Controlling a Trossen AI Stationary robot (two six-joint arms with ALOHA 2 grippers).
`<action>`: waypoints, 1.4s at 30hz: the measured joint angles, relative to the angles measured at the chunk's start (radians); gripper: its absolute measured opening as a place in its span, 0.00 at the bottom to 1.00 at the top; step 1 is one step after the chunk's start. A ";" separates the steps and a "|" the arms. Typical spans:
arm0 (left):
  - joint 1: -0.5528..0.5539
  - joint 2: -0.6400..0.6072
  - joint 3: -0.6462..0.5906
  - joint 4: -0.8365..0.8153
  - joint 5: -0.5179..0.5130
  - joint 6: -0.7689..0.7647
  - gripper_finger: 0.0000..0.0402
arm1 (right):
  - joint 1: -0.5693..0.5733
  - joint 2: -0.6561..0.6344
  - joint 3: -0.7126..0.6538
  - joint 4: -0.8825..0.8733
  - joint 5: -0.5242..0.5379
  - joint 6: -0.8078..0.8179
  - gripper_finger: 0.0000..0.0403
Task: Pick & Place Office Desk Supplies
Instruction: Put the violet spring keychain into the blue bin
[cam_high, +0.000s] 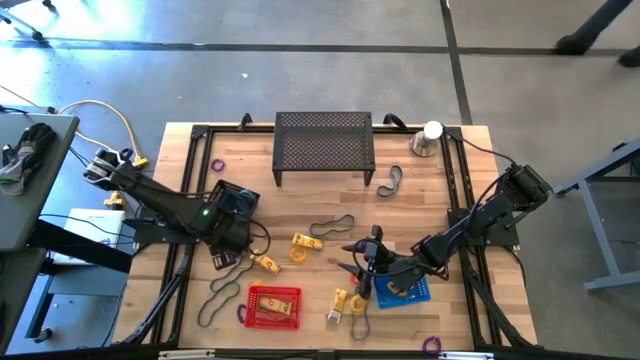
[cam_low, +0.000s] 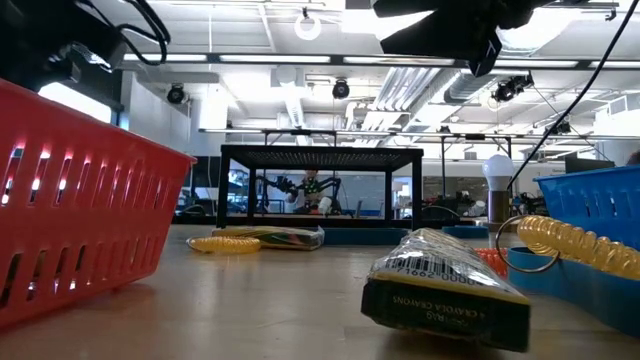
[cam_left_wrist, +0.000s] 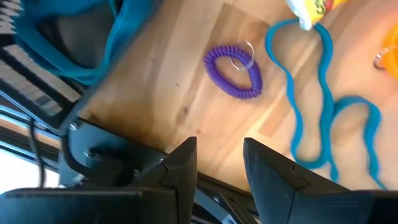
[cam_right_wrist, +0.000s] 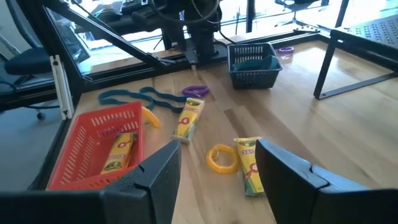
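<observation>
Left arm reaches in from the table's left edge. Left gripper (cam_left_wrist: 219, 149) hangs low over the wood, fingers parted, nothing between them. Just ahead of it lie a purple coil (cam_left_wrist: 233, 70) and a wavy teal band (cam_left_wrist: 323, 106), both flat on the table and clear of the fingers. A dark basket (cam_right_wrist: 252, 62) with something teal inside sits by the left arm. Another purple ring (cam_high: 216, 164) lies farther back on the left.

Front left of centre: red basket (cam_high: 272, 307) with one yellow pack (cam_right_wrist: 118, 152) in it. The teal band is just beside its left side. Two more yellow packs (cam_high: 307, 241) (cam_high: 265, 263) lie loose behind the basket, with an orange ring (cam_high: 298, 255) between them. A dark loop (cam_high: 330, 225) lies mid-table.

The black mesh stand (cam_high: 323, 145) is at the back centre; a second dark loop (cam_high: 390, 180) lies by its right leg, and a silver cone (cam_high: 428, 140) with a white ball stands to the right of it.

Right of centre: another yellow pack (cam_high: 340, 300) and a yellow ring (cam_high: 357, 302) lie beside the blue basket (cam_high: 405, 290). Right arm comes in from the right edge. Right gripper (cam_right_wrist: 217, 146) hovers above the table by the blue basket's left side, jaws part open, empty. A purple ring (cam_high: 432, 345) lies at the front edge on the right.
</observation>
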 joint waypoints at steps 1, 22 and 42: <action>-0.007 0.000 0.000 0.001 -0.017 -0.009 0.31 | 0.006 0.000 0.000 0.000 -0.003 0.011 0.49; -0.036 0.000 -0.005 0.030 -0.120 -0.195 0.55 | 0.096 0.146 0.001 0.191 -0.040 0.005 0.49; -0.129 0.000 -0.101 0.137 -0.109 -0.542 0.55 | 0.047 0.146 0.000 0.210 -0.098 -0.087 0.49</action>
